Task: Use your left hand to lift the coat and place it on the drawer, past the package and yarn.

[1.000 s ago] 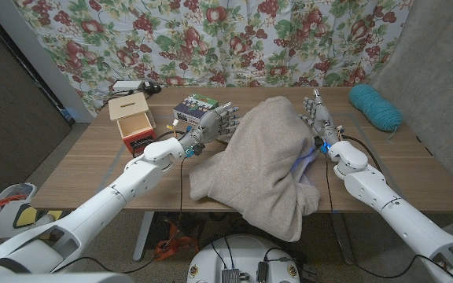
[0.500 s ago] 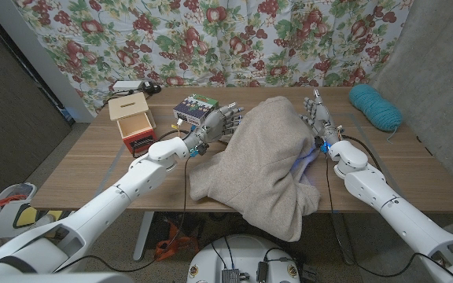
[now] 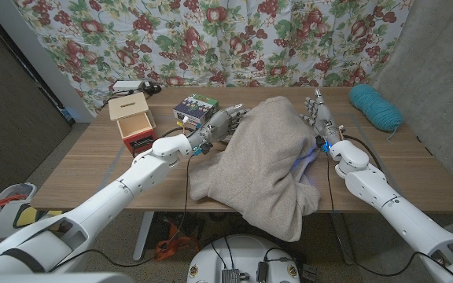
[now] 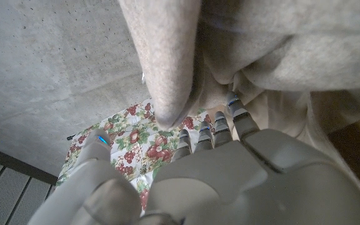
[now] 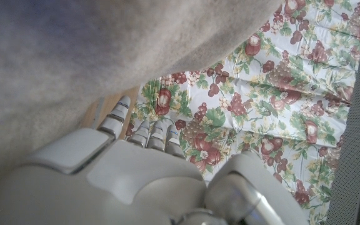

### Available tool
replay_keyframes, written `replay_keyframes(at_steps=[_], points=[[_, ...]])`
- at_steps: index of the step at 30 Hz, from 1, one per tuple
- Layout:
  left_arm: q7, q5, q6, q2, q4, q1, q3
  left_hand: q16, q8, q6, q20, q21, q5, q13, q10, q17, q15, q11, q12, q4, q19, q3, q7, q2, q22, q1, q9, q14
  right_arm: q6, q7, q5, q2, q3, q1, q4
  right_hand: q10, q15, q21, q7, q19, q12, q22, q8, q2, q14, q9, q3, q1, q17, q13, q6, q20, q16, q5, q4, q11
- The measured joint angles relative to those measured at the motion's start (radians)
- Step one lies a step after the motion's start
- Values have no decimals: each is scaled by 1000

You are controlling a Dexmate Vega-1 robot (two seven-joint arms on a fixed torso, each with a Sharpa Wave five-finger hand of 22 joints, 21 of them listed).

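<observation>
Two robot hands flank beige coat [image 3: 270, 161] heaped mid-tabletop, hem over near edge. Head view: left robot hand [image 3: 220, 123] fingers spread, touching coat's left side, no grip yet; right robot hand [image 3: 318, 118] upright, unclenched, beside coat. Left wrist view: fingertips [image 4: 232, 104] meet fabric folds. Step: reaching to grasp. Next: pinch cloth, lift clear toward wooden drawer [image 3: 132, 118] at far-left corner.

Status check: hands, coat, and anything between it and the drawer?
Left hand at coat's edge, grip unconfirmed. Right hand open beside coat. Coat heaped on table. Package stands between coat and drawer.
</observation>
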Motion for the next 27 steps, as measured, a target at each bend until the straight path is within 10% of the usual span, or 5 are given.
replay_keyframes(at_steps=[27], points=[[-40,37,62,7,-4,-50,42,0,0,15,16,-8,0,3,-9,1,9,9,0,0,-5,0,3,-5,0,5,3,0,19,2,7,-13,18,-20,-11,0,0,0,0,0,0,0,0,0,0,0,0,0,0,0,0,0,0,0,0,0]])
